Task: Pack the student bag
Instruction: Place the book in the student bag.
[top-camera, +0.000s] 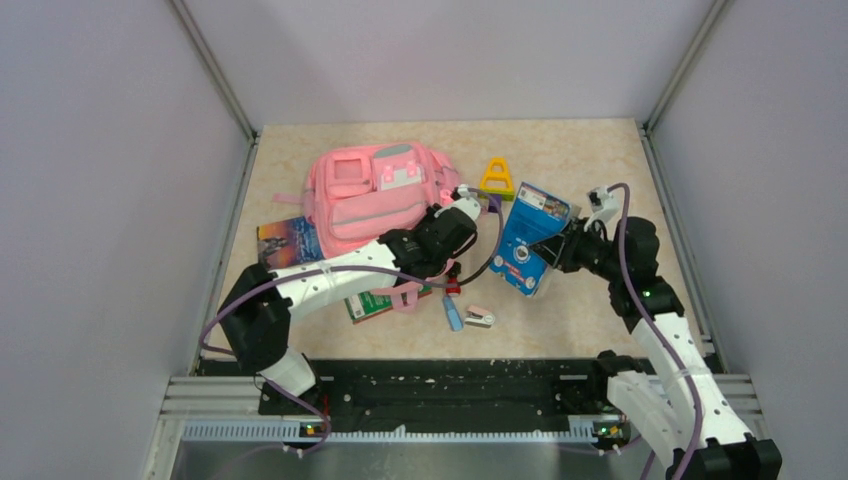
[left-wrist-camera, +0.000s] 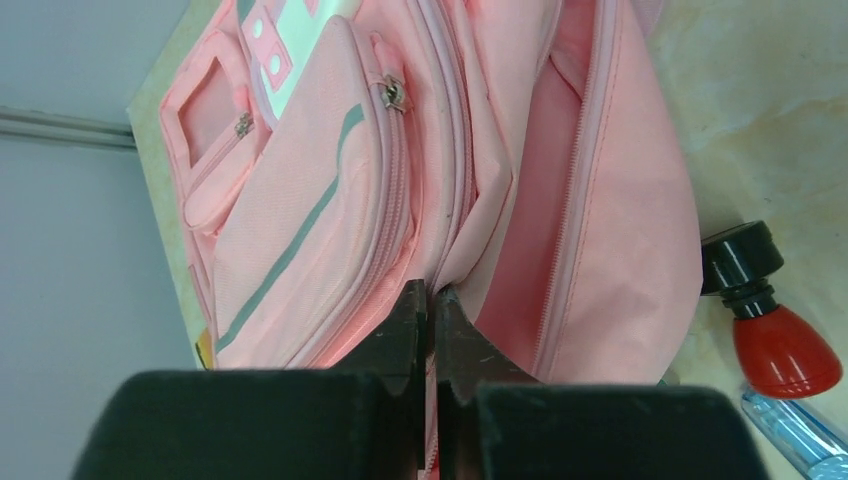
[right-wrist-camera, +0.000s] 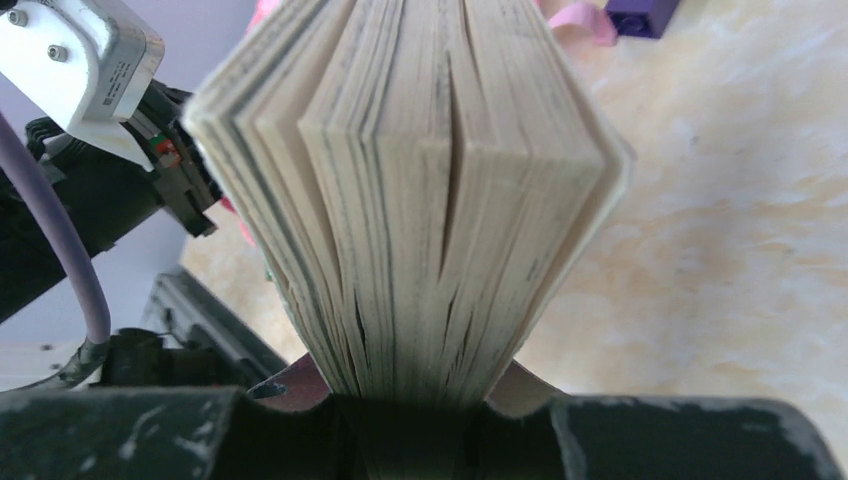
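The pink student bag (top-camera: 368, 195) lies at the back left of the table with its front pockets up. In the left wrist view the student bag (left-wrist-camera: 300, 210) shows its main opening gaping to the right. My left gripper (top-camera: 436, 262) (left-wrist-camera: 432, 300) sits at the bag's near right edge. Its fingers are shut on the fabric rim of that opening. A blue book (top-camera: 530, 240) is held tilted above the table right of the bag, with my right gripper (top-camera: 556, 250) (right-wrist-camera: 420, 400) shut on it. Its pages (right-wrist-camera: 420, 190) fan out in the right wrist view.
A yellow triangle (top-camera: 497, 178) and a purple piece (top-camera: 493, 203) lie behind the book. A dark book (top-camera: 288, 240) and a green book (top-camera: 372, 306) lie by the bag. A red-and-black bottle (left-wrist-camera: 775, 350), a blue pen (top-camera: 453, 318) and a pink stapler (top-camera: 480, 317) lie in front.
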